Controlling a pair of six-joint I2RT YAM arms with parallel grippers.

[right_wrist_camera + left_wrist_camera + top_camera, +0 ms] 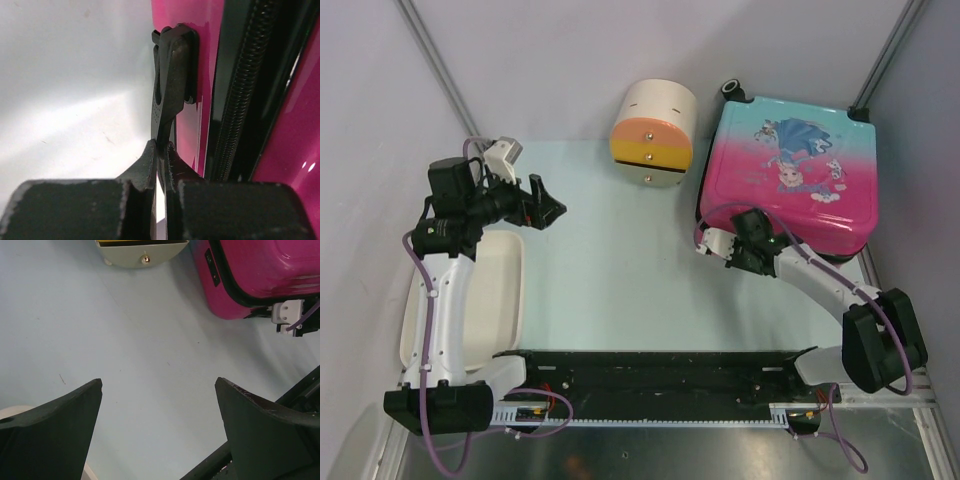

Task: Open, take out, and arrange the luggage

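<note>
The luggage (790,170) is laid flat at the far right of the tabletop (610,270), print upward. Its long axis is run near to far, with the wheels and teal end far and the pink end near. The right tool (161,152) is pinched shut on a black tab (172,85) at its near-left side. The left tool (552,209) is held wide open and empty at the left.

left tool (159,385): fingers spread wide, only bare pale-blue tabletop (140,340) between them | top edge: cream box (125,254) with a small brass knob (145,259) | upper right: pink suitcase (260,270) corner with black trim, resting on the tabletop | just beside that corner: white block (286,311) with a purple cable (306,317)
</note>
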